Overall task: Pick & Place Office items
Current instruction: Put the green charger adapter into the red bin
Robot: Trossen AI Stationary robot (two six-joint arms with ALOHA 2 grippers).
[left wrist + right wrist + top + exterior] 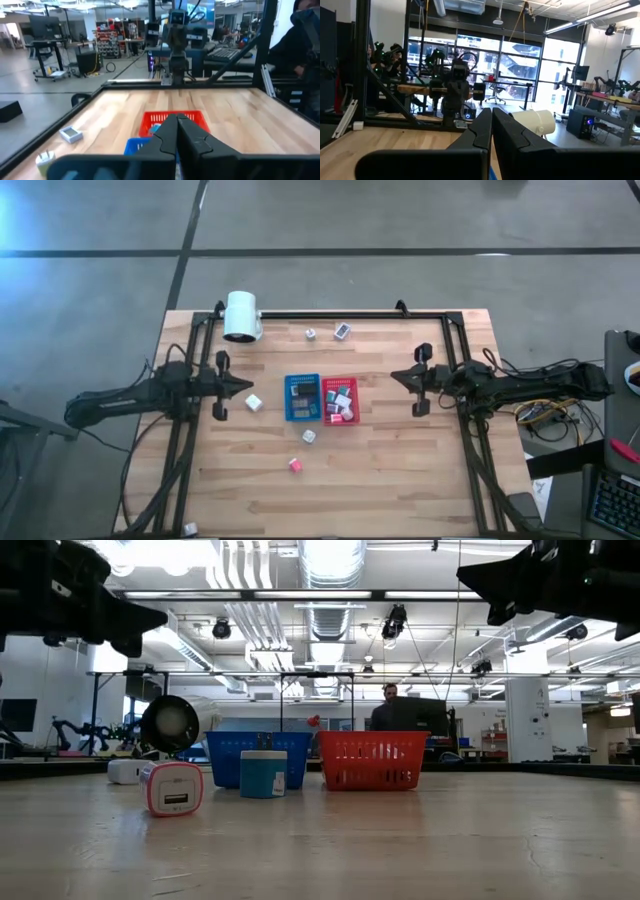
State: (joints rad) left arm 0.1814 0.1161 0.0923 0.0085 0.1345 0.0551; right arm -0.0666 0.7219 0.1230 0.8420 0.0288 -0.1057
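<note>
Two perforated trays sit side by side mid-table, the blue tray (302, 397) and the red tray (339, 400), each holding several small office items. Loose items rest flat on the wood: a white cube (254, 403), another white cube (309, 436), a pink cube (295, 465), and two near the far edge (311, 333) (342, 330). In the low view a pink-and-white cube (172, 787) and a teal cube (263, 774) stand in front of the trays. My left gripper (250, 387) hovers shut, left of the blue tray. My right gripper (393, 376) hovers shut, right of the red tray. Both are empty.
A big white cylinder (241, 316) lies at the far left of the table. A black frame (330, 315) runs along the far edge and both sides. One small item (190, 528) sits at the near left corner. A person (390, 705) stands beyond the table.
</note>
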